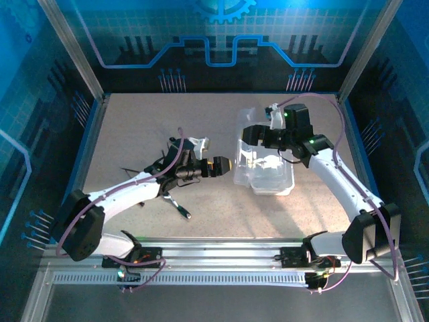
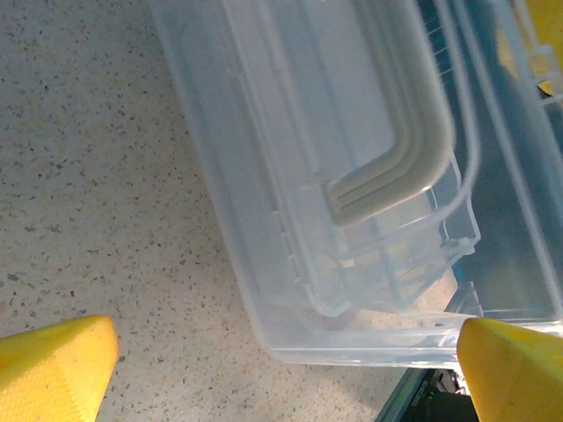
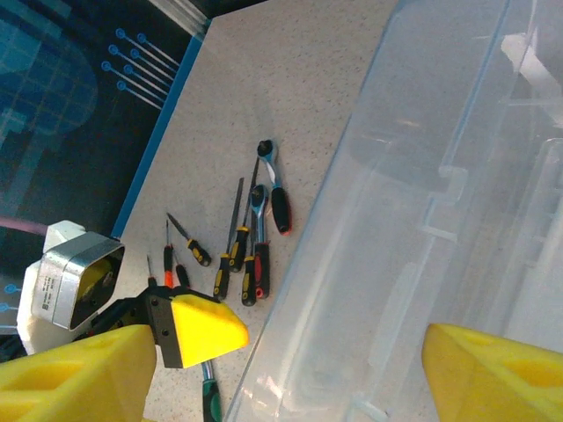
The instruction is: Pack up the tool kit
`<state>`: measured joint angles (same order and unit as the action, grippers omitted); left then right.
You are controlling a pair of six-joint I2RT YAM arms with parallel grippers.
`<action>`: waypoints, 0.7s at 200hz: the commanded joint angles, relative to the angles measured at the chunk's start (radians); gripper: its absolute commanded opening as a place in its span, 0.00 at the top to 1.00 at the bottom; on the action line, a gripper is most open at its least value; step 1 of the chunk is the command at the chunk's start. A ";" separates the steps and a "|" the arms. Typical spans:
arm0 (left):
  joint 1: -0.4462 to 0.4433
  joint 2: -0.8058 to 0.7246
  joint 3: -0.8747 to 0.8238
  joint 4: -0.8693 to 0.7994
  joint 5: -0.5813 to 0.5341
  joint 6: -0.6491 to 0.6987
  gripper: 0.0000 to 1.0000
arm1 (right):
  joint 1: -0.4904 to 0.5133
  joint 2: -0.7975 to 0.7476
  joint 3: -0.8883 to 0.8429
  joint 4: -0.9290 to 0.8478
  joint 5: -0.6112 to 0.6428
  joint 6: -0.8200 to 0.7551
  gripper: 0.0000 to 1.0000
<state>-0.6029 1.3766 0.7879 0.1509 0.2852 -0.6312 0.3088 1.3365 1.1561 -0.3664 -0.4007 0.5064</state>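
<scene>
Here both stand wide open and empty: left pincer [image 2: 281, 376] just beside the case [image 2: 264, 176], right pincer [image 3: 286, 382] well above it.

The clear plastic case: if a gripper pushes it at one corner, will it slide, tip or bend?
Probably light: the case is thin see-through plastic with nothing visible inside. Its thin walls may flex under a squeeze. Pushed at a corner, it would likely slide or swivel on the smooth table rather than tip, as it lies low and wide.
</scene>
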 commanded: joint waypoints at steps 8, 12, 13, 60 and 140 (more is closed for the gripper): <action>0.000 -0.034 0.022 -0.020 -0.023 0.040 0.01 | 0.013 0.020 0.042 -0.019 0.013 -0.016 0.20; 0.001 -0.034 0.024 -0.018 -0.024 0.041 0.01 | 0.013 0.020 0.043 -0.021 0.021 -0.019 0.20; 0.002 -0.034 0.025 -0.017 -0.024 0.041 0.01 | 0.013 0.020 0.043 -0.023 0.024 -0.020 0.20; 0.000 0.011 0.090 -0.031 0.006 0.037 0.01 | -0.045 -0.016 0.017 -0.043 0.036 -0.040 0.20; -0.037 0.056 0.324 -0.286 -0.088 0.036 0.01 | -0.249 -0.135 -0.047 -0.055 0.002 -0.018 0.21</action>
<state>-0.6113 1.4113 1.0008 0.0139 0.2691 -0.6209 0.1204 1.2381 1.1332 -0.3965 -0.3843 0.4885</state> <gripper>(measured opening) 0.994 0.793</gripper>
